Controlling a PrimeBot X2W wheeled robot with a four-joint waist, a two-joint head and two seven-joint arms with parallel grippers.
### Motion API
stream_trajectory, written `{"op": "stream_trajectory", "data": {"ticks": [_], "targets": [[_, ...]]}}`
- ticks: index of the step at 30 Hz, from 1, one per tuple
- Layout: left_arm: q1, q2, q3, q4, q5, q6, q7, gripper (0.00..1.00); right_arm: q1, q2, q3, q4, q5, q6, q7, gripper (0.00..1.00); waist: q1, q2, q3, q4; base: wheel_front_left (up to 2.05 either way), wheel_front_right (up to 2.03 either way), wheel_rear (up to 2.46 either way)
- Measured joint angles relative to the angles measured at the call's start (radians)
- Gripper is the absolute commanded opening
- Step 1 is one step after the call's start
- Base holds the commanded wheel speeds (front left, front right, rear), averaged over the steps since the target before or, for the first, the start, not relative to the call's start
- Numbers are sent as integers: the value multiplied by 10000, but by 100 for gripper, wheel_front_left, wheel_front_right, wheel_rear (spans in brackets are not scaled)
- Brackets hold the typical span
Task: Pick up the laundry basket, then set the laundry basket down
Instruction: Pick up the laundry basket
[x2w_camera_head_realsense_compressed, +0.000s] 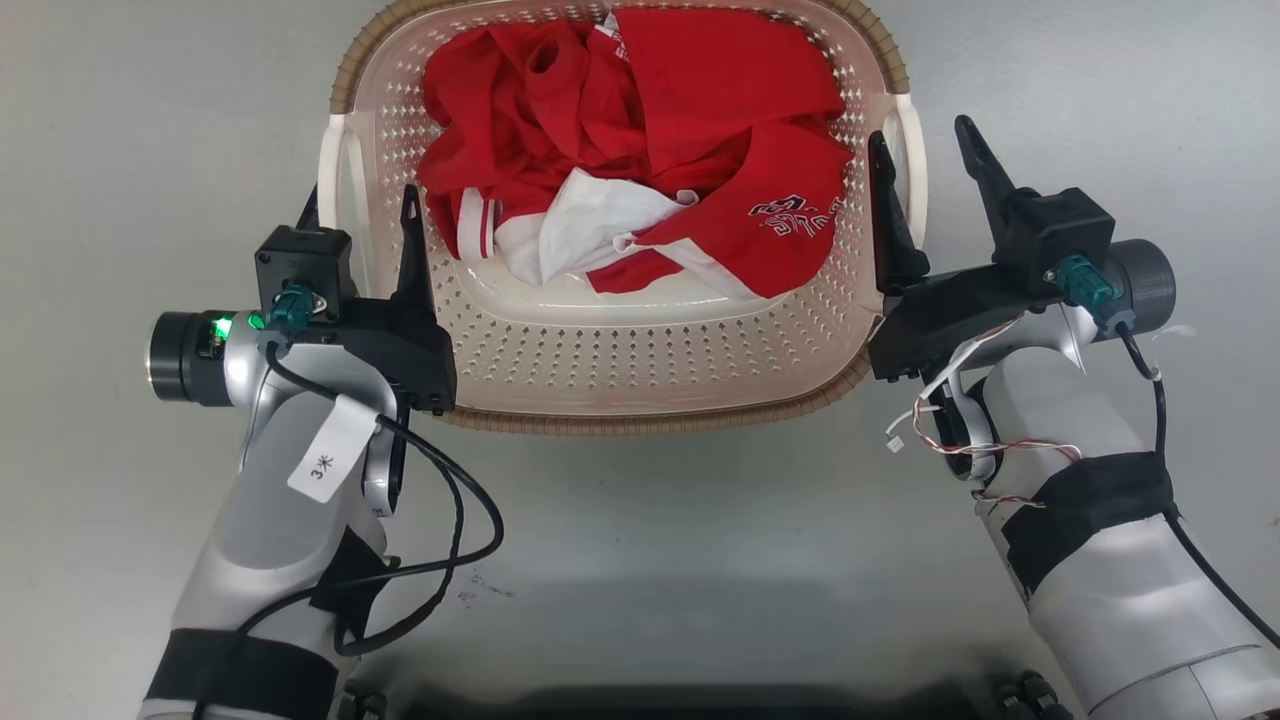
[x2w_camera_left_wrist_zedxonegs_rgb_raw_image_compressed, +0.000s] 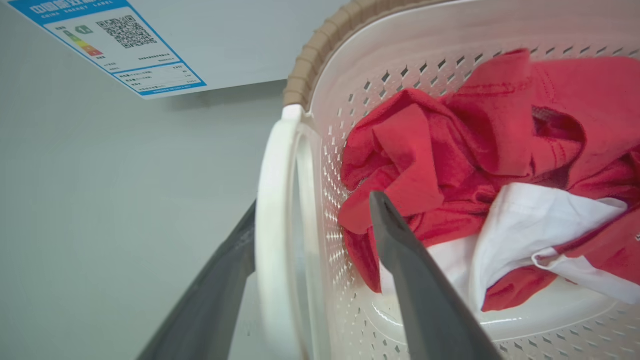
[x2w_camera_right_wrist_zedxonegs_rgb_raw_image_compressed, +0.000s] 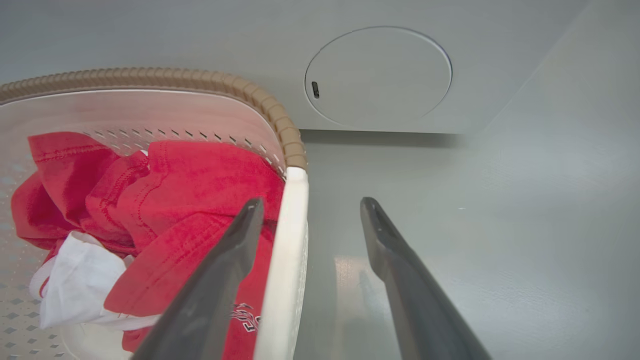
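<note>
Where red clothes (x2w_camera_head_realsense_compressed: 700, 90) fill it, laundry basket (x2w_camera_head_realsense_compressed: 640, 350), cream, perforated, brown-rimmed.

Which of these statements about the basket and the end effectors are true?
The basket holds red and white clothes. True.
Both fingers of the left end effector are inside the basket. False: one is inside, one outside the left handle.
The right end effector is shut on the right handle. False: it is open, astride that handle.
The basket's rim is brown. True.
</note>
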Motion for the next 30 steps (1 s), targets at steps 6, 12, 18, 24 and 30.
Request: {"op": "stream_trajectory", "data": {"ticks": [6,12,18,24,30], "targets": [[-336,-2,-42,401,-98,10,-90,100,-99,-2,322,150,403,-104,0,100,0,0,81,2,0,0,0],[-391,-2,-190,798,-150,31,-167,100,-200,-2,591,491,648,-174,0,100,0,-1,122,-33,0,0,0],[-557,-4,-268,1103,-199,42,-180,100,-261,-2,821,790,949,-249,0,100,0,-2,124,-64,0,0,0],[-650,-6,-389,1432,-268,42,-198,100,-516,-2,1175,1057,1227,-265,0,100,0,-1,116,-78,0,0,0],[-807,-10,-635,1708,-414,38,-209,100,-643,-2,1601,1195,1647,-351,0,87,0,-1,97,-64,0,0,0]]}}
